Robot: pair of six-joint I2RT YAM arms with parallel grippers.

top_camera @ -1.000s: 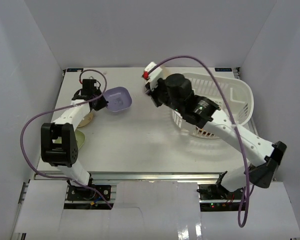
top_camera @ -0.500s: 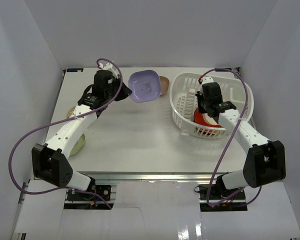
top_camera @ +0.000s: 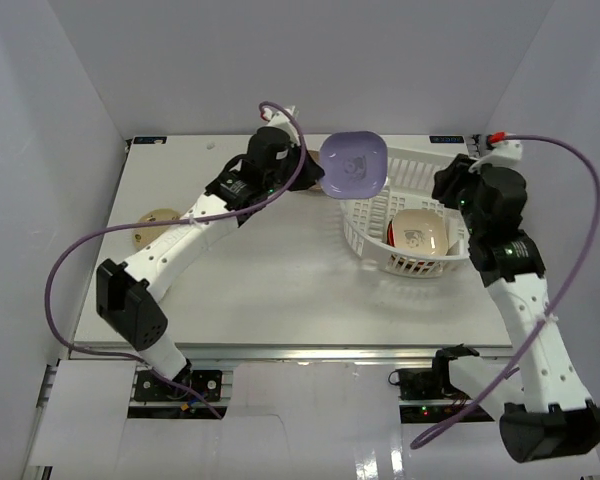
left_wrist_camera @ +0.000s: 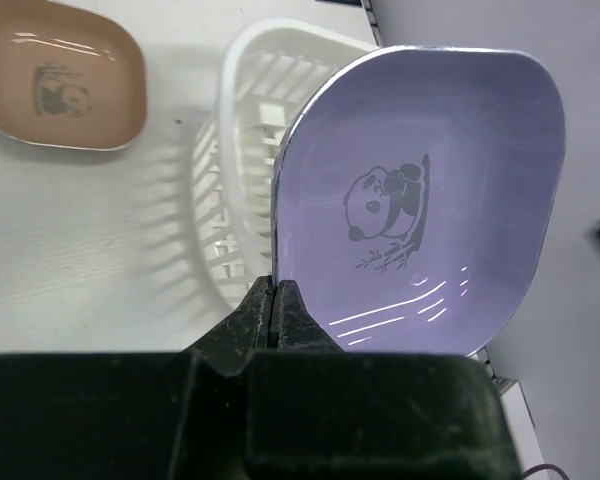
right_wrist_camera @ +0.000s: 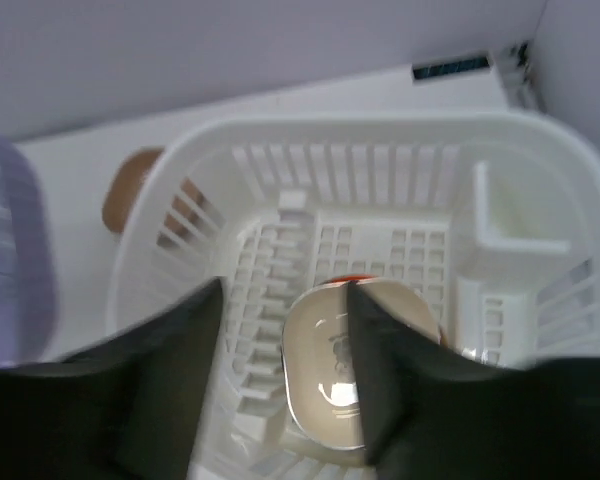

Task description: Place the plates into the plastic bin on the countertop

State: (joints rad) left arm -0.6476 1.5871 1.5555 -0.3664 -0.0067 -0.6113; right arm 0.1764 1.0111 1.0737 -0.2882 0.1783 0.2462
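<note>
Left gripper (left_wrist_camera: 275,300) has carried the lavender plate (top_camera: 353,165) to the plastic bin (top_camera: 417,268) rim, pinching its edge. Right gripper (right_wrist_camera: 285,292) spread, empty, above bin. Clear the wall, lower, then release.

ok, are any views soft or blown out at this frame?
Right wrist: blurred throughout, with the plastic bin and cream plate both soft. Left wrist: sharp, with white glare streaks on the lavender plate and a slatted bin shadow across the countertop. Top external: sharp and evenly lit.

The cream plate (top_camera: 421,231) hides all but 1 edge of the orange plate (top_camera: 392,235) beneath.
</note>
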